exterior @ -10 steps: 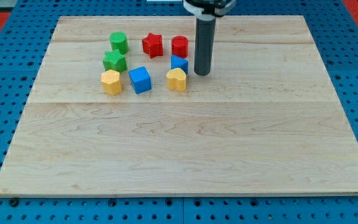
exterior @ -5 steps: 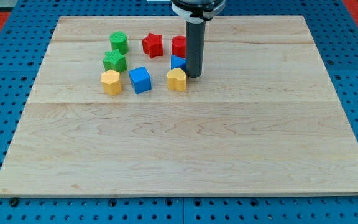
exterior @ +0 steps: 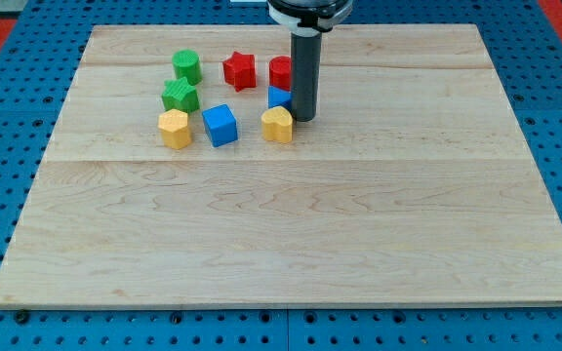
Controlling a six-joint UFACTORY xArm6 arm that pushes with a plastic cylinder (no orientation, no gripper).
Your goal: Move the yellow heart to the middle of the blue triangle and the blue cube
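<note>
My tip point(exterior: 303, 118) is seen set down just right of the yellow heart point(exterior: 277, 125), abt touching it; the rod hides part of the blue triangle point(exterior: 279, 97) directly above the heart. The blue cube point(exterior: 220, 125) is placed well left of the heart (w/ a gap between). No fingers are fitted, so nothing is gripped. All is laid on the wooden board point(exterior: 291, 234).

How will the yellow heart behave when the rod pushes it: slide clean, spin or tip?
The yellow heart looks squat and flat-bottomed, so it will probably slide, not tip or roll. My tip sits just off its right side, so an off-centre push on the lobed outline may spin it. It looks small and light, and the wooden board looks smooth, so it should move easily.
</note>
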